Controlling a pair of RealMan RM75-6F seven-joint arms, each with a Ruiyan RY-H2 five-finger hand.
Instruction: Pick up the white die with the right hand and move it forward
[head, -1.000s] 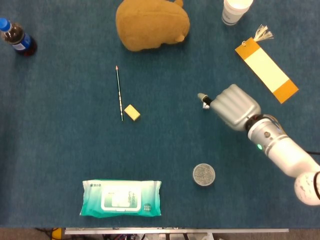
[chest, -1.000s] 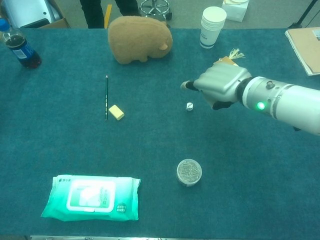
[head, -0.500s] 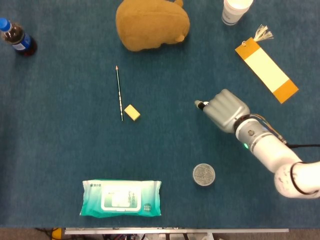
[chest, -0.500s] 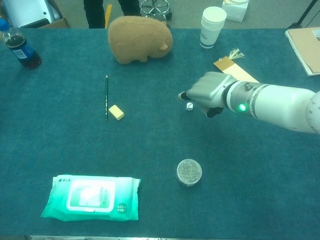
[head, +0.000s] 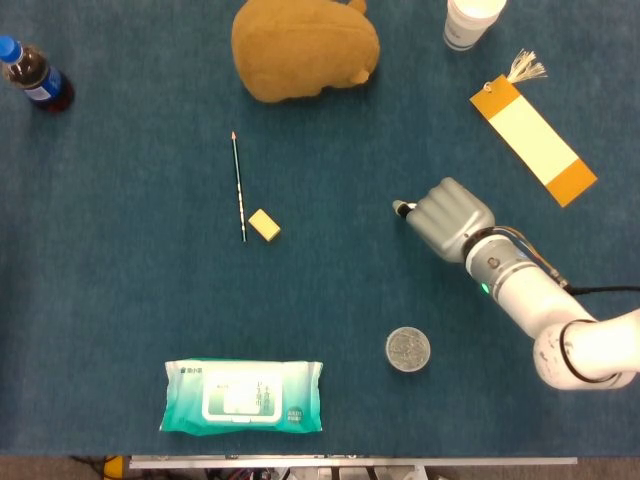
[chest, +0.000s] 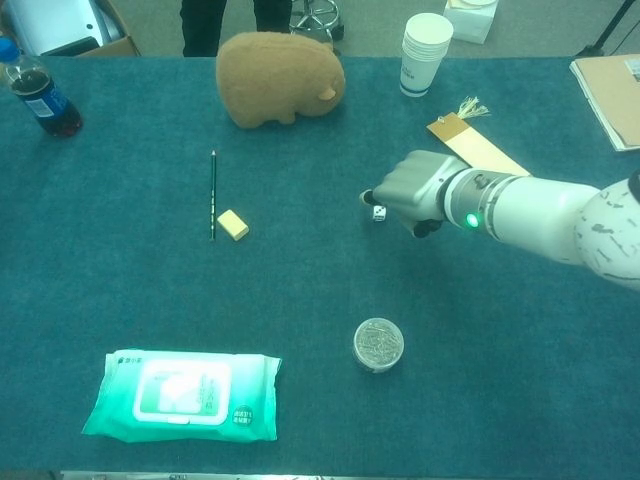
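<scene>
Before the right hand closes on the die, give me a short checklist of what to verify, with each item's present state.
1. White die visible on the table: ok in the chest view; in the head view the hand hides it.
2. Right hand is at the die: ok, it hangs just over and beside it.
3. Fingers on two sides of the die: cannot tell.
4. Die already held or lifted: not ok, it appears to sit on the cloth.
5. Space ahead of the die free: ok, bare cloth up to the plush toy and paper cups.
6. Left hand out of the way: ok, neither view shows it.
</scene>
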